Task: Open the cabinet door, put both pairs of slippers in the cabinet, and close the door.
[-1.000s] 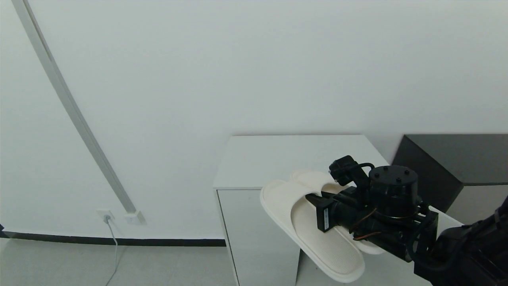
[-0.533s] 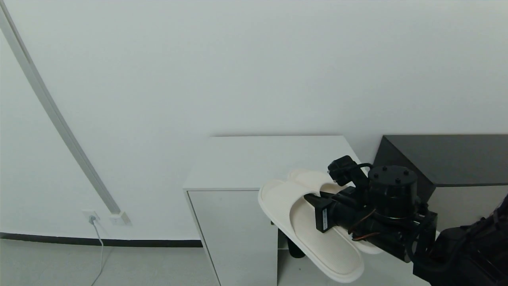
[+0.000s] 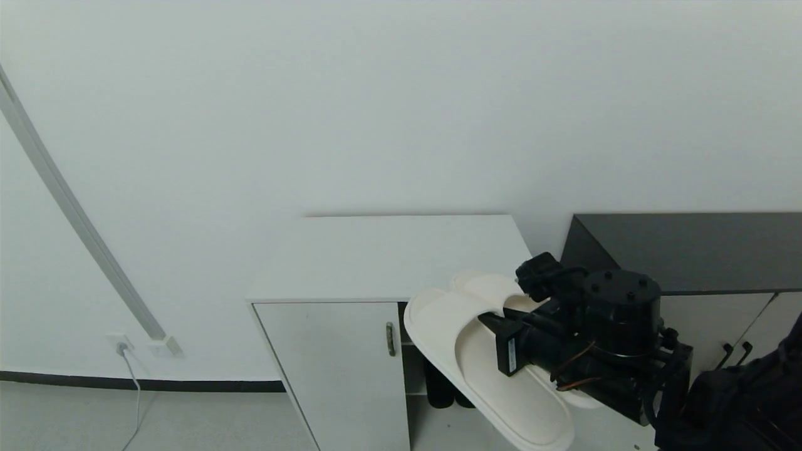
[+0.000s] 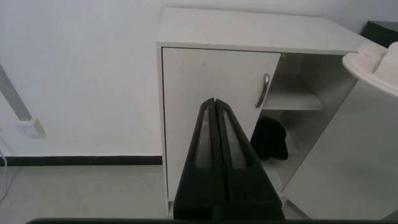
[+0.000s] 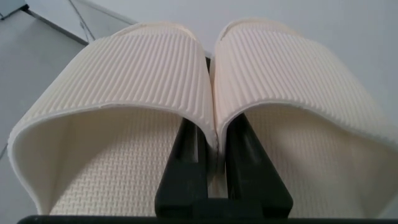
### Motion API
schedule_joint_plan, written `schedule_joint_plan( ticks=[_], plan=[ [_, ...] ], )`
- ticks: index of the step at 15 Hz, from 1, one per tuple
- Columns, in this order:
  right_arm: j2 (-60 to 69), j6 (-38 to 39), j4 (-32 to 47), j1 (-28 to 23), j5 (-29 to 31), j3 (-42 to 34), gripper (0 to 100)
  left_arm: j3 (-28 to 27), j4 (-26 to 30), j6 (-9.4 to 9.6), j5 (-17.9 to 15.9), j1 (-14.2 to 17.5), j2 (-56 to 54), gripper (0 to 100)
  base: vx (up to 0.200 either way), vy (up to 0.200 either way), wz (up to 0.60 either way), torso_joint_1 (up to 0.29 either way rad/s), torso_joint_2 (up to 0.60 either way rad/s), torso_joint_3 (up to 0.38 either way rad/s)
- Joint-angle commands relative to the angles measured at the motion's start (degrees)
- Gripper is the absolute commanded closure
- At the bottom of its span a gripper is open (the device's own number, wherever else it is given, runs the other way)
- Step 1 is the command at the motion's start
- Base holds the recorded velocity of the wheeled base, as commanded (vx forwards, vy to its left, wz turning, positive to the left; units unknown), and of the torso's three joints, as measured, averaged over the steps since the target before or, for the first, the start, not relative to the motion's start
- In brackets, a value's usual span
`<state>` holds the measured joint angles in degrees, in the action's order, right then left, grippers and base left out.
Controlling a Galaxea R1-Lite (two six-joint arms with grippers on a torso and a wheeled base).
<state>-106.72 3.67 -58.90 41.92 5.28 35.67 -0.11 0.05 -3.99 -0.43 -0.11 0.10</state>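
Pinch on cream ribbed foam slippers [image 3: 442, 322] before half-open white cabinet [image 3: 388, 257].
Right gripper [image 5: 211, 134] clamps their touching inner straps, holding both in the air; left gripper [image 4: 215, 118] is closed, empty. So narrow a hold may shed one slipper, or soles may snag the shelf [image 4: 292, 102].

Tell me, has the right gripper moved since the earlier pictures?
Yes. Against the cabinet, the right gripper, shut on the slippers, has shifted right, toward the open side; the camera moved along with it.
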Motion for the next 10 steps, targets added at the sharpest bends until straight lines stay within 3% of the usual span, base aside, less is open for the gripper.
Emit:
schedule_joint_plan(
  ticks=[1,10],
  plan=[
    [0.1,-0.3,-1.3,0.5,1.8,-1.2,100,0.0,0.0,0.03,0.0,0.1,0.0,100,0.000,0.000,0.00,0.000,0.00,0.000],
    [0.1,-3.2,-8.8,2.7,1.8,-6.7,100,0.0,0.0,-0.06,0.0,0.1,0.0,100,0.000,0.000,0.00,0.000,0.00,0.000]
  ],
)
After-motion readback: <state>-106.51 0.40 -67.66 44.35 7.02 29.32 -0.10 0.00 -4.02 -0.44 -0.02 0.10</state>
